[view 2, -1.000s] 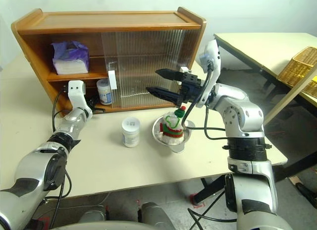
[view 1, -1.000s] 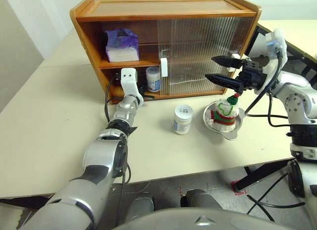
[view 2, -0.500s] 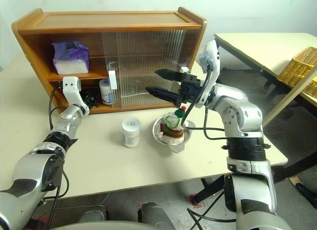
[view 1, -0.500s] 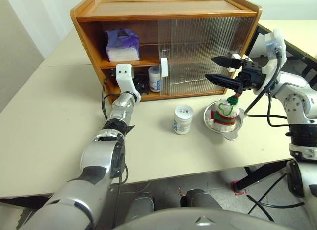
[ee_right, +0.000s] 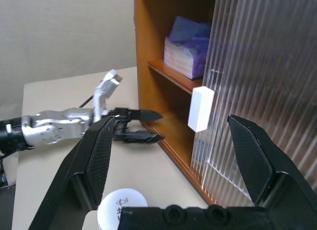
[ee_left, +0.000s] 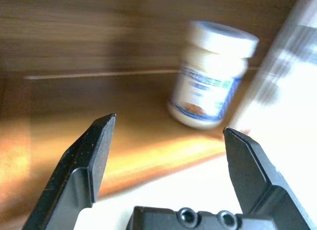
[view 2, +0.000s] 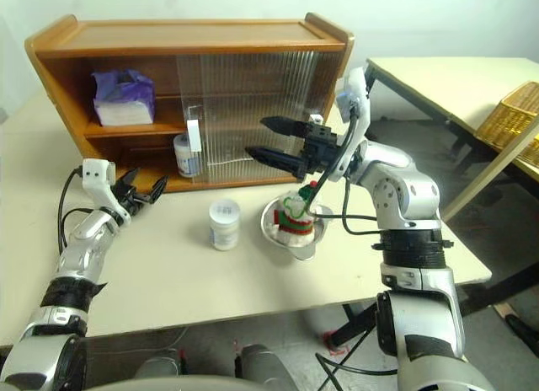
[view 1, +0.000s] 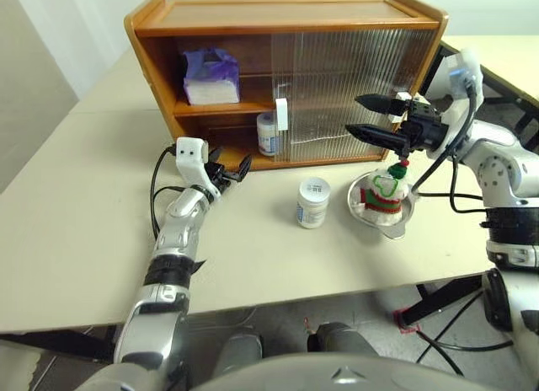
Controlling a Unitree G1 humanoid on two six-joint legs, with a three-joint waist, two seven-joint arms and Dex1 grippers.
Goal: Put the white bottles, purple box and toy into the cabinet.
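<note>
The wide brown wooden cabinet [view 1: 286, 24] stands at the back of the pale, matt counter [view 1: 76, 206]; its left bay is open, while ribbed translucent door panels [view 1: 341, 88] with a white rectangular handle [view 1: 282, 114] cover the rest. The soft lavender tissue pack [view 1: 209, 76] with a white base sits on the upper shelf; one squat white plastic jar [ee_left: 210, 88] with a pale blue label stands on the lower shelf, just beside the panel's edge. The second white jar [view 1: 312, 202] stands on the counter in front of the cabinet, near a shiny round metal bowl [view 1: 397, 222] that holds the red, white and green plush toy [view 1: 381, 192].

The left gripper [view 1: 229, 171] points level towards the open lower shelf from just outside the cabinet's front edge; its jaws are spread wide and hold nothing. The right gripper [view 1: 370, 115] hangs level above the bowl, pointing towards the robot's left along the ribbed panels; its jaws are fully spread and empty.

Bare counter lies to the left of the left arm and in front of the second jar.
</note>
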